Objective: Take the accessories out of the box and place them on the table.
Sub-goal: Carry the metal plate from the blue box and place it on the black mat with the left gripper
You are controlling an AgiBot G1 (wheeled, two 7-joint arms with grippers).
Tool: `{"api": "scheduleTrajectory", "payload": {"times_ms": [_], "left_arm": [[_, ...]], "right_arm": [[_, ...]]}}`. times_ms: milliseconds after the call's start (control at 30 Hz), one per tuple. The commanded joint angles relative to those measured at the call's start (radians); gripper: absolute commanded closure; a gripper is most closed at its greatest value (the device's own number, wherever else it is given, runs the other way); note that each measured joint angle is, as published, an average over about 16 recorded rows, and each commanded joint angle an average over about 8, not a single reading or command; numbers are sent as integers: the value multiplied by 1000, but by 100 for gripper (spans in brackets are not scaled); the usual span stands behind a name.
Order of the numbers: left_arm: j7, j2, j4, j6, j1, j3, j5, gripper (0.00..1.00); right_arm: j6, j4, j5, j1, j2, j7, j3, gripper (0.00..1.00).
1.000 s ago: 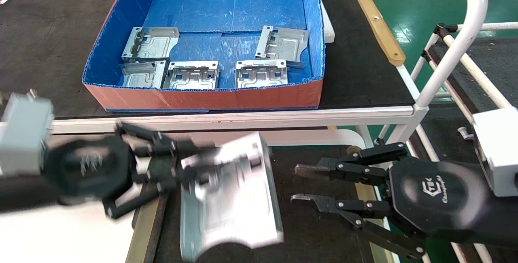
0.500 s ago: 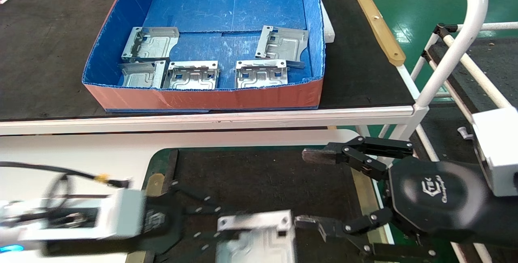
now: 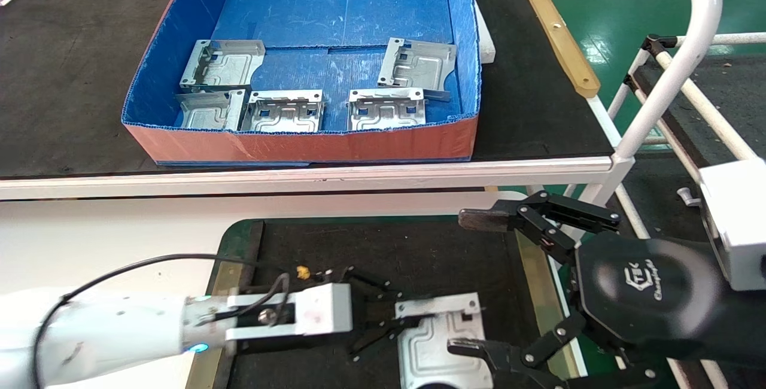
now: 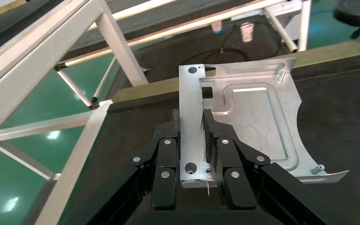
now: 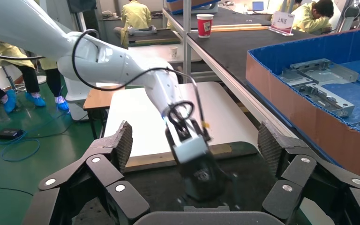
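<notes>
The left gripper (image 3: pixel 389 317) has come in low over the black worktop (image 3: pixel 383 257), farther toward the middle than half a second ago, its jaws clamped on the bent edge of one plate (image 3: pixel 440 341). In the left wrist view the plate (image 4: pixel 243 122) sits pinched between the two pads, flat face out beyond them. The plate has shifted rightward with the arm and now lies low over the mat. Behind, the box (image 3: pixel 299 143) stays on the black bench with five plates (image 3: pixel 284 111) unmoved inside. At right, the right gripper (image 3: pixel 470 284) has spread its jaws wider, the lower finger now reaching over the held plate's near corner.
</notes>
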Motion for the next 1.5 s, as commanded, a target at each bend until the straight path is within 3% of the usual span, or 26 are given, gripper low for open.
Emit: {"api": "scheduleTrajectory", "payload": {"times_ms": [33,233,467,667,967,1500], "left_arm": [[47,38,60,-10,-15,7,14,100],[140,141,237,-59,-75,21,43,100],[202,222,357,-221,-126,36,58,100],[185,236,315,-339,-121,71,23,100],[119,237,220,-425,-107,180,-56,100],[80,232,201,-465,-145,360,-181,100]], "right_arm": [[0,0,0,0,0,0,0,0],[0,0,0,0,0,0,0,0],[0,0,0,0,0,0,0,0],[0,0,0,0,0,0,-1,0],[0,0,0,0,0,0,-1,0],[0,0,1,0,0,-1,-1,0]]}}
